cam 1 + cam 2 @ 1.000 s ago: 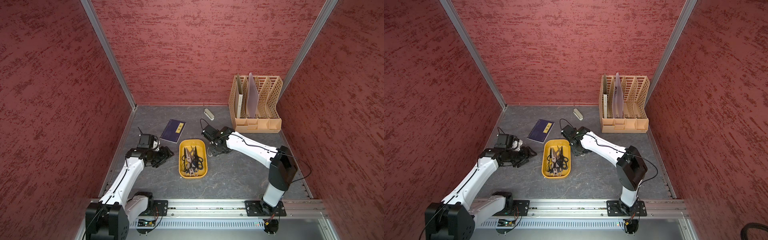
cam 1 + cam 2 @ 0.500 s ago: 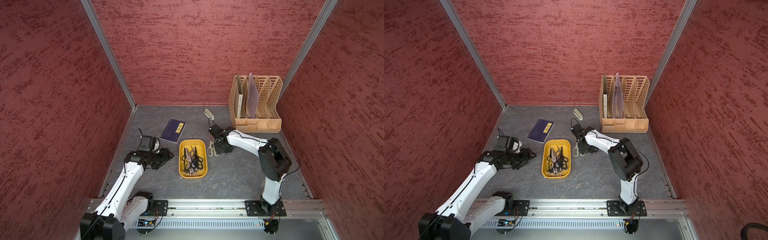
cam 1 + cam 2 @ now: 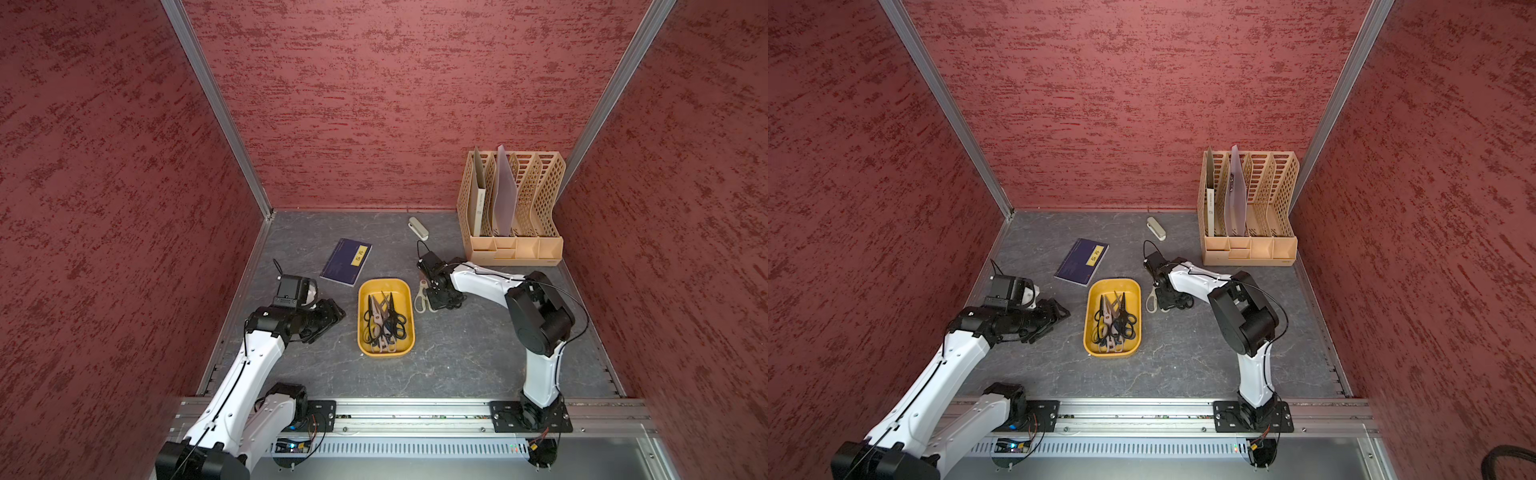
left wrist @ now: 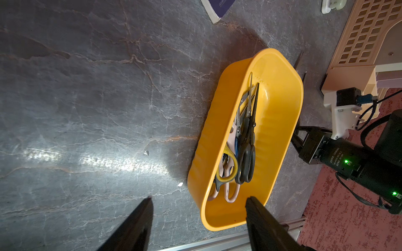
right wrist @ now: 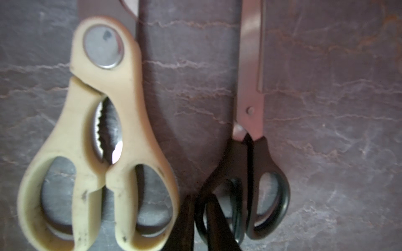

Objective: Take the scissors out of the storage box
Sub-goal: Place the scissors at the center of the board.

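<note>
Within the last second the right gripper (image 5: 200,202) has left the upper right corner of the storage box (image 3: 386,286) and come down to the table (image 3: 457,353) just right of it, near the centre of both top views. Its arm has folded its elbow back. Beneath it 2 pairs now lie flat and side by side on the grey surface: the cream-handled kitchen shears (image 5: 130,108) and the black-handled scissors (image 5: 250,113). Its fingers (image 5: 187,221) stand narrowly apart astride 1 black handle ring; we cannot tell whether they pinch it or have let go. We judge this a set-down, so 2 pairs are out and the rest of the scissors (image 3: 384,320) wait heaped in the yellow box. The left gripper (image 4: 199,198) has barely moved: it hovers left of the box, fingers wide apart and empty.

Writing is scarce. The dark-blue notebook (image 3: 346,262), above and left of the box, carries a yellow label (image 3: 360,255) with characters too small for us to read. White print on the right arm's wrist motor (image 4: 332,156) seems to read DAMIAO. The scissors show no brand.
</note>
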`<state>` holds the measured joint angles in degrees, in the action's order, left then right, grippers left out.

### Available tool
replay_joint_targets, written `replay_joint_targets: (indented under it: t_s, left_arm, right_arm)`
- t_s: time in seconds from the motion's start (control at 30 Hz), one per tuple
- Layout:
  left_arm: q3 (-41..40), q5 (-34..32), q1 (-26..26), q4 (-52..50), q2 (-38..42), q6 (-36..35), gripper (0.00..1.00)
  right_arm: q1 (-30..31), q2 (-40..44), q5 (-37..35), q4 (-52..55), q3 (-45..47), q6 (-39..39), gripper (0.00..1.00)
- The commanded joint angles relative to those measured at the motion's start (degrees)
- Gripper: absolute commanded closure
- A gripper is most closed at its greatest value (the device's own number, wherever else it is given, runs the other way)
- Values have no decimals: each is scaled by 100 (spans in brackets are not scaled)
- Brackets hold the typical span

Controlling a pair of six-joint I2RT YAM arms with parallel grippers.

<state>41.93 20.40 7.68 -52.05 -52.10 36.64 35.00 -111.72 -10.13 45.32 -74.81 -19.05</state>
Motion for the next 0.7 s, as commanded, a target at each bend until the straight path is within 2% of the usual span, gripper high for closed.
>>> replay_joint_targets:
  t_s: [0.0, 0.2, 0.37, 0.53, 0.67]
  left_arm:
    - [-54, -109, 10, -19, 43, 1, 29]
    - [-71, -80, 10, 45, 42, -23, 29]
    - [-234, 30, -14, 288, 23, 7, 29]
    - [-435, 190, -59, 617, -115, 53, 29]
    - [-458, 266, -89, 776, -310, -4, 29]
  right_arm:
    - [-38, 149, 170, 32, 134, -153, 80]
    - [-39, 624, 23, 424, -53, -383, 77]
    - [111, 1159, 514, 722, -225, -691, 76]
    - [582, 1562, 1400, 595, -230, -1208, 72]
    - [1199, 1534, 1581, 530, -393, -1635, 72]
